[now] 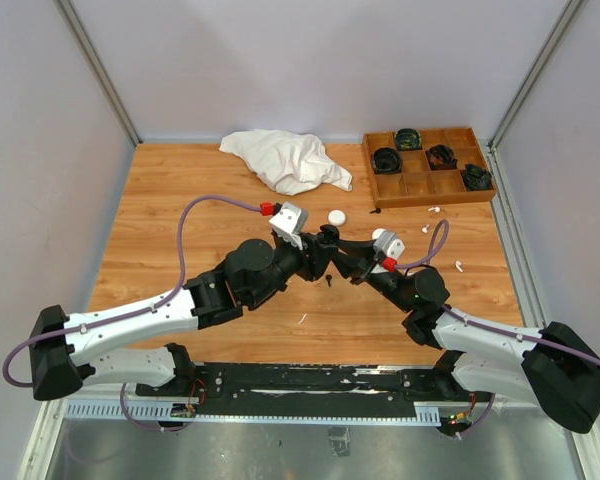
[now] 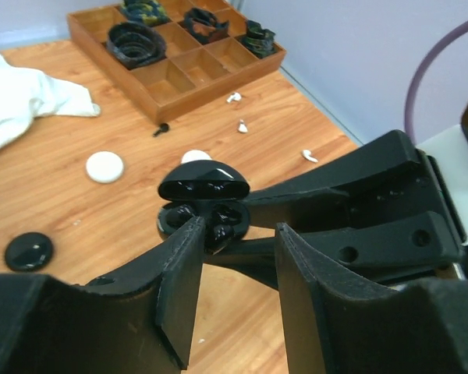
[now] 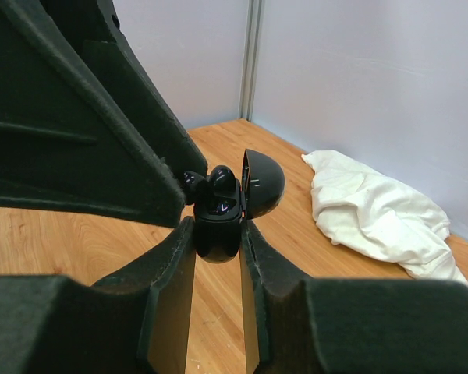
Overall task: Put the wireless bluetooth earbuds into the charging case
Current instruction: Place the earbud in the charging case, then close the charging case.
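Clamping the black charging case [image 3: 217, 238] by its base, your right fingers [image 3: 179, 261] are closed narrow, one on each side of it, and carry it off the bench [image 1: 170, 190]. The lid [image 3: 264, 184] is hinged up, on the side away from your left arm. A glossy black earbud [image 3: 222, 179] sits in the top of the base; you can't tell whether it is fully seated.

Your left fingers [image 2: 186, 269] stand partly apart with nothing between them. Their tips are right at the case's open face. In the right wrist view one left finger lies against the earbud side of the base; touching or just short, can't tell.

Beyond the left fingers, on the bench:
- Two white round cases [image 2: 104, 167], one half hidden behind the held lid.
- Three white earbuds [image 2: 242, 125], scattered near the corner of a wooden tray [image 2: 218, 89].
- A small black piece [image 2: 162, 129] just in front of the tray.
- Coiled black items [image 2: 132, 43] in the tray's far compartments.

A black puck [image 2: 29, 251] lies left of the left fingers. A white cloth [image 3: 374, 210] lies crumpled past the right fingers, well apart from the case.
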Robot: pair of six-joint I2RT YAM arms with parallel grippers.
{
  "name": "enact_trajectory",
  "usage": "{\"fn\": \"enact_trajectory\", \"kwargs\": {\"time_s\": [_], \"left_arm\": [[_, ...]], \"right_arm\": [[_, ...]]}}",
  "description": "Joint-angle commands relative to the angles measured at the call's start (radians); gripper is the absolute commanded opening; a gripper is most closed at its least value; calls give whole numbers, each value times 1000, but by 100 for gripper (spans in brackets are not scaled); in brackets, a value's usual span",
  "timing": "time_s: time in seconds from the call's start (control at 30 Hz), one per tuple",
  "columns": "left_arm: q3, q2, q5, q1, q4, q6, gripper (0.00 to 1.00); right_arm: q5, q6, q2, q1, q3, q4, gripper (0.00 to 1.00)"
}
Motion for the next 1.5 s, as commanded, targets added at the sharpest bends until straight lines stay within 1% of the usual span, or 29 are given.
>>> {"fn": "enact_trajectory", "kwargs": {"time_s": [0.0,0.1,0.27,0.47,0.63,0.7,0.77,0.9,1.03,1.2,1.3,1.4,1.47], "left_arm": [[33,-25,87,-3,-38,-111,48],[50,-21,125,-4,-48,-129,50],[102,-1,185,-3,-83,-157,51],[124,-24,192,2,-100,-183,57],[152,-29,188,25,-166,-198,58],[158,-35,192,52,-193,-210,58],[155,-49,232,87,-201,-215,58],[165,-71,291,163,-234,-204,63],[170,-77,408,259,-273,-189,67],[151,-68,639,393,-257,-204,70],[138,-45,749,436,-236,-209,70],[132,-15,841,455,-219,-217,71],[126,1,880,464,-202,-225,70]], "right_arm": [[-1,-4,-8,26,3,67,1],[-5,-2,-9,25,3,69,1],[-8,-2,-22,25,3,57,1],[-9,-3,-34,26,1,41,1],[-10,-4,-35,25,4,31,1],[-13,-5,-37,25,8,23,1],[-27,-11,-37,25,13,8,1],[-53,-22,-41,25,25,-32,1],[-77,-22,-44,24,39,-70,1],[-128,-14,-38,23,54,-81,1],[-168,-6,-34,22,70,-96,1],[-200,5,-31,22,86,-116,1],[-211,16,-28,19,88,-118,1]]}}
